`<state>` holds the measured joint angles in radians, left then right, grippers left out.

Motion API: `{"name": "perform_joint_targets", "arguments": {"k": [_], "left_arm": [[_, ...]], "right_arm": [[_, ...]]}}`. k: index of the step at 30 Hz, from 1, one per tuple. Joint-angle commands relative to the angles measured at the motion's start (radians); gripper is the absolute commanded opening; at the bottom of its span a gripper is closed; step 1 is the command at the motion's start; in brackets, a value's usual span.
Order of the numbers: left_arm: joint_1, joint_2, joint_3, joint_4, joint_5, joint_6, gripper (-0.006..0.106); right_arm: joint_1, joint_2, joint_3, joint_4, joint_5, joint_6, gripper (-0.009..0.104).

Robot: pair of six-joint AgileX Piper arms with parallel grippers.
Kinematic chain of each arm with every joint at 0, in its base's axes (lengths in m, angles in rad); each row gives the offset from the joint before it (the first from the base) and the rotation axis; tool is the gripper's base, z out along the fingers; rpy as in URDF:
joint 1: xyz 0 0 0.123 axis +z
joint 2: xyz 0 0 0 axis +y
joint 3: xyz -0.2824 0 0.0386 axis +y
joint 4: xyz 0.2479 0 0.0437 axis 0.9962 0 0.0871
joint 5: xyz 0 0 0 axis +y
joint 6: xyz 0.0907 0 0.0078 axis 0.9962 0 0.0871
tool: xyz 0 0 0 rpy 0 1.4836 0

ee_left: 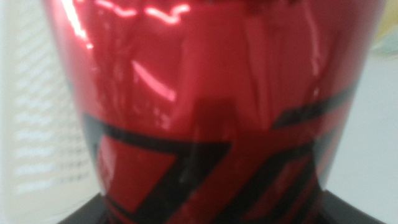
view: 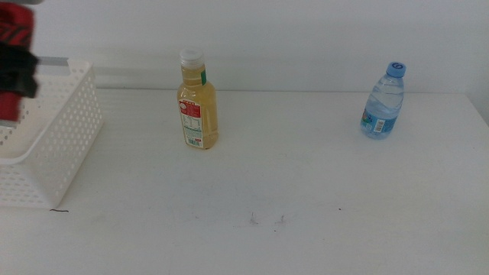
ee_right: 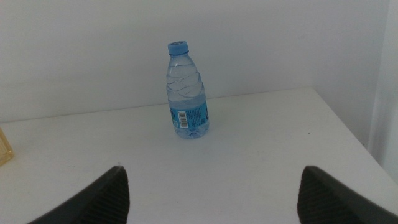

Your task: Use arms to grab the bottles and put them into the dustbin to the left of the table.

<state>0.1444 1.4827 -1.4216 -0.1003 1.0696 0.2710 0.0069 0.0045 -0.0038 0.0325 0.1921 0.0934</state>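
While the red can fills the left wrist view, the scene reads as follows.

Red can [ee_left: 211, 106]: glossy red metal with black angular stripes and bright glints; it sits between the left gripper's [view: 17, 70] dark jaws, which are clamped on it. In the middle view the can [view: 15, 34] shows only as a red patch at the far left, above the dustbin.

Dustbin [view: 72, 130]: white basket with walls of small round holes, directly below the left gripper, at the table's left end.

Yellow bottle [view: 198, 103]: upright, pale yellow juice, white cap, red and white label; well to the right of the left gripper, apart from the dustbin.

Water bottle [ee_right: 186, 92]: small, clear, blue cap, blue label, upright; it stands ahead of the right gripper [ee_right: 211, 193], roughly centred between its jaws yet well apart from them. In the middle view it [view: 383, 103] stands at the far right.

Right gripper: jaws spread wide, holding nothing.

Table [view: 306, 191]: plain white, a few tiny dark specks.
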Motion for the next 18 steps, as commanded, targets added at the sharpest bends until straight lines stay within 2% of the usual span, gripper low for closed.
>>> {"name": "perform_joint_targets", "arguments": {"k": [1, 7, 15, 18], "left_arm": [[0.059, 0.079, -0.111, 0.036, 0.085, 0.039, -0.002], [0.127, 0.290, -0.274, 0.124, 0.104, 0.062, -0.002], [0.133, 0.481, -0.294, 0.117, -0.017, 0.050, -0.001], [0.131, 0.519, -0.294, 0.123, -0.034, 0.039, 0.003]], "right_arm": [[-0.007, -0.005, 0.004, -0.004, -0.006, -0.004, 0.093], [-0.007, -0.005, 0.004, -0.004, -0.006, -0.004, 0.093], [-0.007, -0.005, 0.004, -0.004, -0.006, -0.004, 0.093], [-0.007, -0.005, 0.004, -0.004, -0.006, -0.004, 0.093]]}}
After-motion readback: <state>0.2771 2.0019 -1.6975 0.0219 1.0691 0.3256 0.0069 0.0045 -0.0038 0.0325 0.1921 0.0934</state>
